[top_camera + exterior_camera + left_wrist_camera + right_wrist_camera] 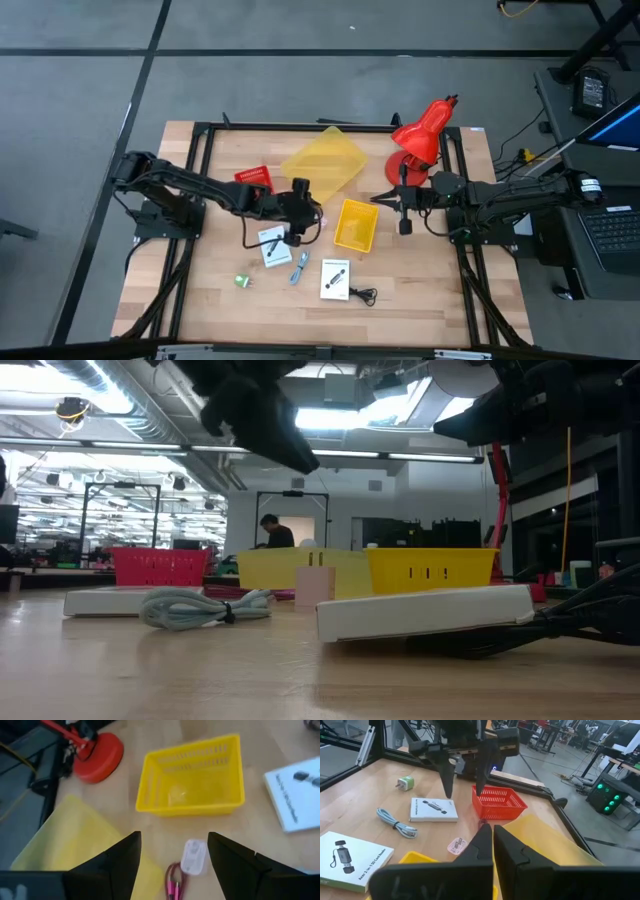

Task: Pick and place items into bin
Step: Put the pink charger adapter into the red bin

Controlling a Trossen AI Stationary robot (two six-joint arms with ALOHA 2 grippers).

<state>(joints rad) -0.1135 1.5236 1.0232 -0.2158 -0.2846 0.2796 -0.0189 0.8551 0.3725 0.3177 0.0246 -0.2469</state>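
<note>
Left gripper [172, 855]: your fingers spread wide, hovering above the dark red cord with pale pink plug [192, 857], near the yellow slatted plastic basket [192, 780].

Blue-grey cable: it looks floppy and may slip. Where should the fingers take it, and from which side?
Probably at the dark tie across its middle, from straight above: the cable lies flat on the table, and the tie bunches its loops together.

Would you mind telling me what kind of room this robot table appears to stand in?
Most likely a large open robotics lab or workshop. The low view shows exposed ceiling ducts and a person at distant benches; the right wrist view shows more workstations and an equipment rack with green lights.
</note>
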